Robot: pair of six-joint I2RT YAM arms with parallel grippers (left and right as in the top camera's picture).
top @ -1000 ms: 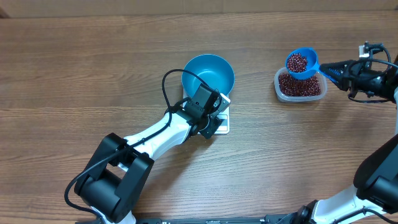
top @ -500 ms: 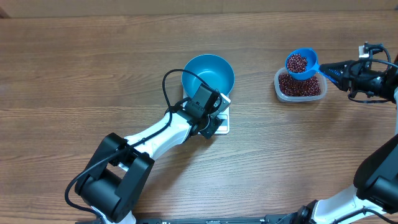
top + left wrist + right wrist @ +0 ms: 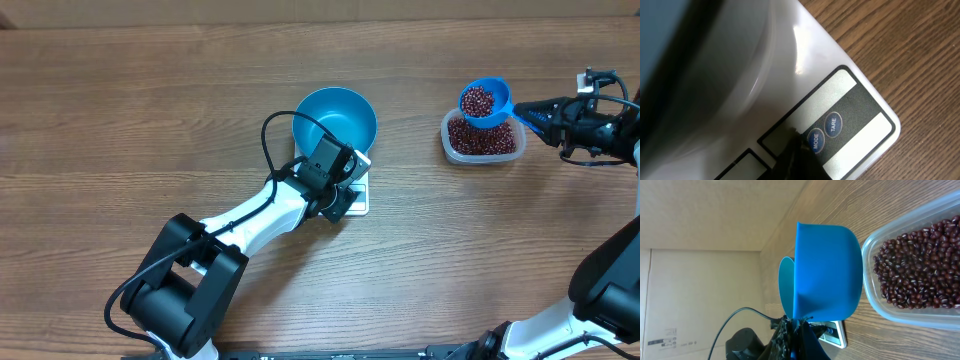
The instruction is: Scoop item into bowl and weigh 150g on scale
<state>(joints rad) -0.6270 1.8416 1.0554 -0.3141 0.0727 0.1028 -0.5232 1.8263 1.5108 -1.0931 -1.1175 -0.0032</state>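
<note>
The blue bowl [image 3: 335, 120] stands empty on the white scale [image 3: 357, 200] mid-table. My left gripper [image 3: 336, 196] is shut, and its dark tip [image 3: 796, 145] rests on the scale's front panel [image 3: 860, 115] right beside the MODE button [image 3: 815, 140]. My right gripper [image 3: 553, 113] is shut on the handle of a small blue scoop [image 3: 485, 102]. The scoop hovers over the tub, filled with red-brown beans [image 3: 479, 99]. In the right wrist view the scoop [image 3: 827, 275] fills the middle, with the bowl [image 3: 785, 287] and the scale [image 3: 832, 330] behind it.
A clear plastic tub [image 3: 446, 135] with many beans [image 3: 920, 275] sits at the right, under the scoop. A black cable [image 3: 270, 140] loops off the left wrist beside the bowl. The table is bare wood all round.
</note>
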